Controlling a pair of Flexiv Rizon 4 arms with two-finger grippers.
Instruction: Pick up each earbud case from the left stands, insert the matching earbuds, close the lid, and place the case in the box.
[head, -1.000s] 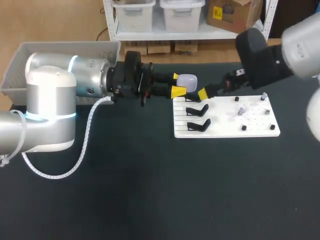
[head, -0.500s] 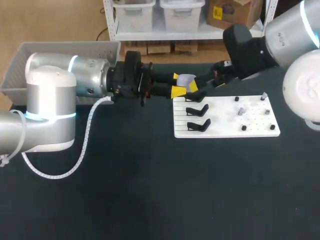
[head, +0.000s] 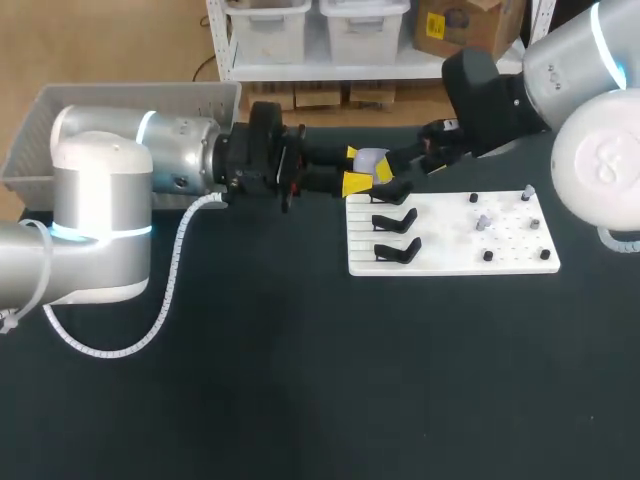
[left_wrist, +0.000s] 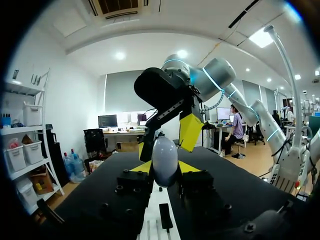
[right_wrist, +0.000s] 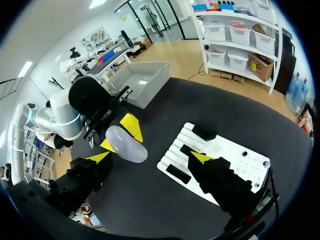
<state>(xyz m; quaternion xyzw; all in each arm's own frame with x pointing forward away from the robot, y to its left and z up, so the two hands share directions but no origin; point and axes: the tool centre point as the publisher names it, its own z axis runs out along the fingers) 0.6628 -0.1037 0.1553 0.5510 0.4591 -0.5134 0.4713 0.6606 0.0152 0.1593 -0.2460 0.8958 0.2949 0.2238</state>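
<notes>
Head: L gripper (head: 356, 168) clamped on case (head: 372, 158), near board (head: 450, 250) far-left corner; R gripper (head: 388, 178) just beside case.
L wrist: case pinched btw own tips.
R wrist: own fingers wide apart, case btw them, untouched.

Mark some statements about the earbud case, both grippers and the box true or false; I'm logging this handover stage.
1. The left gripper is shut on the pale oval earbud case. True.
2. The right gripper has its fingers pressed together. False: they stand wide apart, open, close to the case.
3. The case lies in the grey perforated plastic box. False: it is held off the table near the white slotted board.
4. Black stands sit on the board. True.
</notes>
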